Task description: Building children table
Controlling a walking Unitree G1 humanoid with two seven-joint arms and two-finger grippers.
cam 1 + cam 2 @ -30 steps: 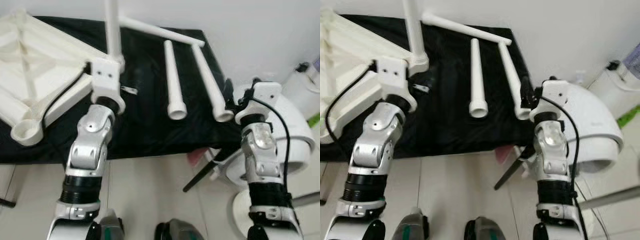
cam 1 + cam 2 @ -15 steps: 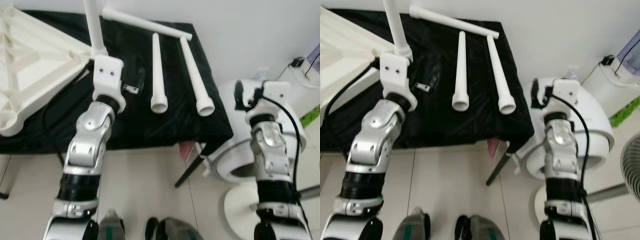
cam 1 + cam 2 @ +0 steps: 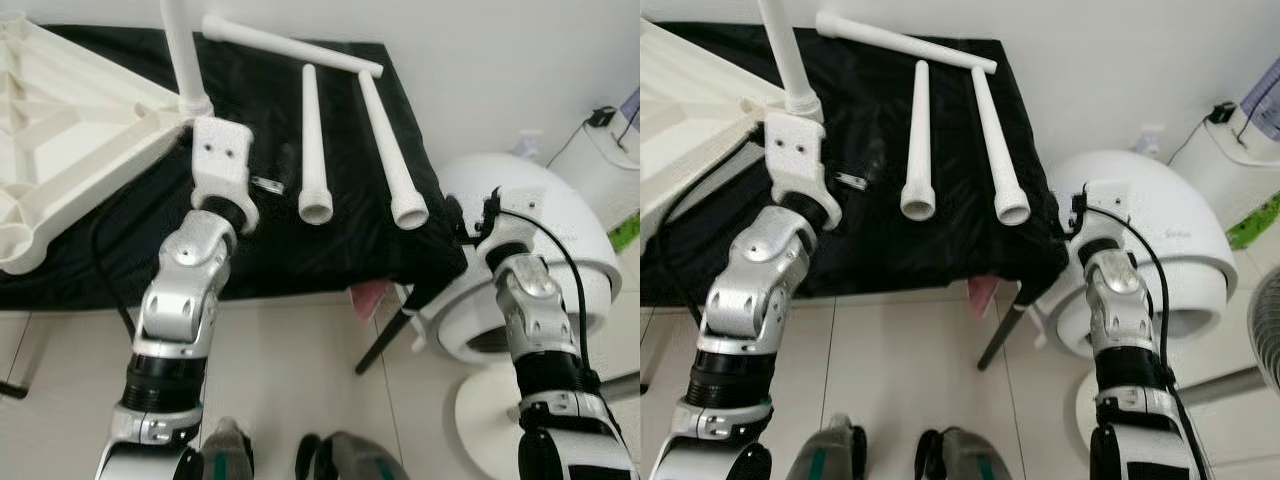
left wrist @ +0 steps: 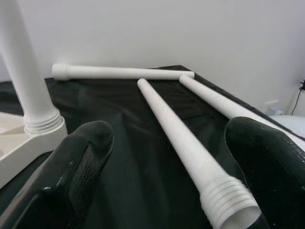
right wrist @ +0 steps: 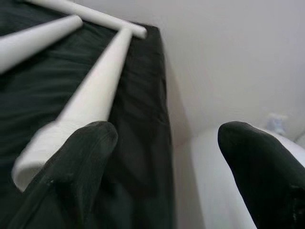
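Note:
An upturned white tabletop (image 3: 60,130) lies at the left of the black-covered table (image 3: 250,250), with one white leg (image 3: 180,50) standing upright in its corner socket. Three loose white legs lie on the cloth: one across the back (image 3: 290,45), a middle one (image 3: 312,140) and a right one (image 3: 390,140). My left gripper (image 4: 169,131) is open and low over the cloth, just before the middle leg's threaded end (image 4: 228,205). Near the table's right front corner, my right gripper (image 5: 167,133) is open, with the right leg (image 5: 90,100) lying by one finger.
A large rounded white appliance (image 3: 560,230) stands right of the table, close behind my right arm. A black table leg (image 3: 390,340) slants to the tiled floor, with something pink (image 3: 370,300) under the edge. A fan (image 3: 1265,320) is at the far right. A white wall runs behind.
The camera has shifted. My right gripper has come down and left to the table's right corner. My left wrist has tilted toward the middle leg.

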